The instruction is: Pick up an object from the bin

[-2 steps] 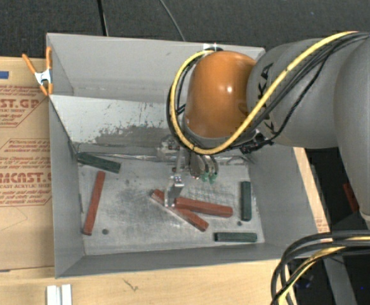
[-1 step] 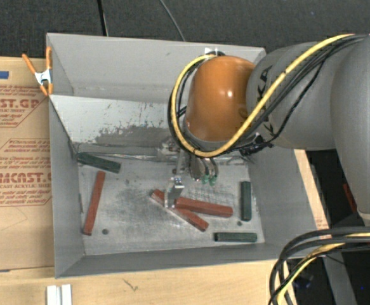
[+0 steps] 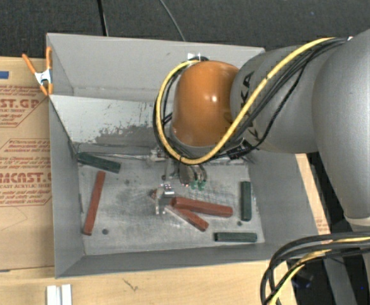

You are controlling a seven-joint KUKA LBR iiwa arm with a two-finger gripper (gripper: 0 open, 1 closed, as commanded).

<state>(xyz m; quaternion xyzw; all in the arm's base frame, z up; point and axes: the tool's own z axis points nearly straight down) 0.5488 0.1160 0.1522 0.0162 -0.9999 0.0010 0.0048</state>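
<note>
My gripper (image 3: 164, 200) hangs below the orange-domed wrist, low over the middle of the bin floor. It is at the left ends of two red-brown bars that lie side by side. The upper bar (image 3: 205, 208) runs to the right, and the shorter one (image 3: 194, 219) slants down to the right just under it. Whether either bar is gripped cannot be made out.
A long red-brown bar (image 3: 94, 202) lies near the left wall. Dark green bars lie at the back left (image 3: 99, 162), upright at the right (image 3: 245, 201), and along the front wall (image 3: 235, 237). The arm covers the bin's back right.
</note>
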